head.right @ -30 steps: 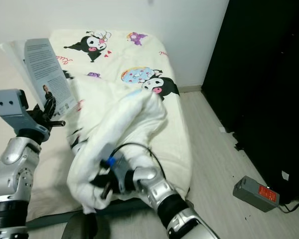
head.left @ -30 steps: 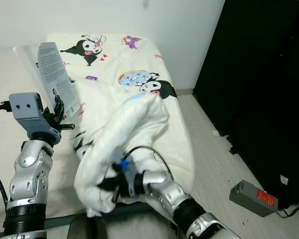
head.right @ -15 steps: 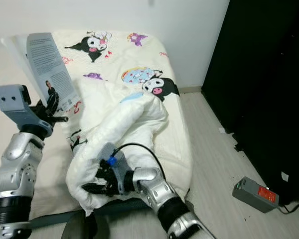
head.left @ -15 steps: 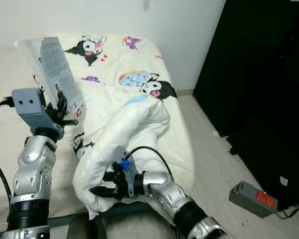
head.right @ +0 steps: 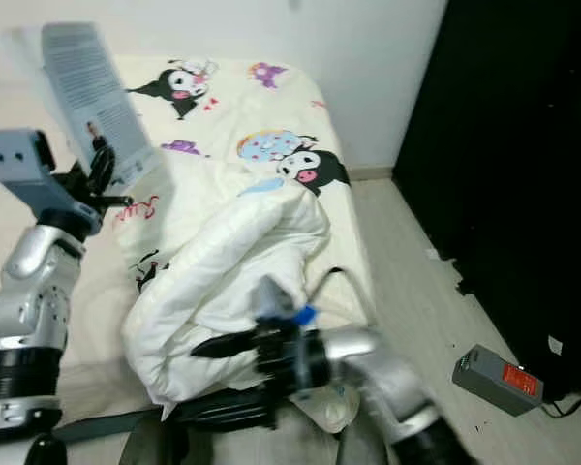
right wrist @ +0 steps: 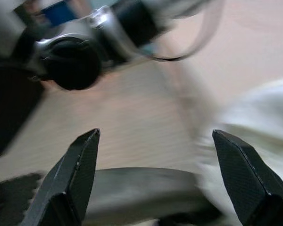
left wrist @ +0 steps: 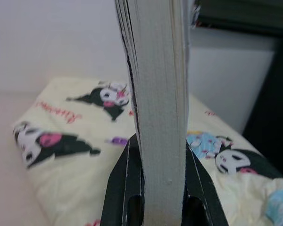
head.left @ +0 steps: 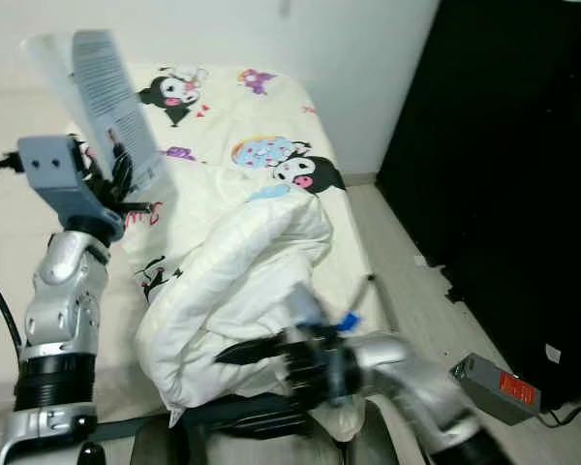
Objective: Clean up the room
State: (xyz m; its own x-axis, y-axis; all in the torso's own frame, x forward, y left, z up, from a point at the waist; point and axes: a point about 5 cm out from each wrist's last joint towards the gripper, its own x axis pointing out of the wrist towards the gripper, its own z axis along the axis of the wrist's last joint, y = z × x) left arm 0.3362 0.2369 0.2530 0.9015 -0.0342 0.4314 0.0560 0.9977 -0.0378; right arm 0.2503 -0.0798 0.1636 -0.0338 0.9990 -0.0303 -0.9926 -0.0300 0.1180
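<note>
A paperback book is being held upright above the head end of the bed, its lower edge being pinched between the two black fingers of the left gripper; in the left wrist view the page block is being squeezed from both sides by the fingers, with the book's long axis running straight up and away from the gripper. Below and to the right of that gripper, a white rolled duvet is lying bunched on the cartoon-print bedsheet, its long axis running diagonally from the bed's foot corner up toward the middle of the mattress. The right gripper is being held at the lower end of this roll, just beside or touching its fabric, with its fingers spread wide apart and nothing between them, as the right wrist view shows. The right arm is judged the nearer one to the duvet, the left being occupied by the book. Further to the right of the right gripper, a grey power adapter is lying on the pale wooden floor in front of a black cabinet.
</note>
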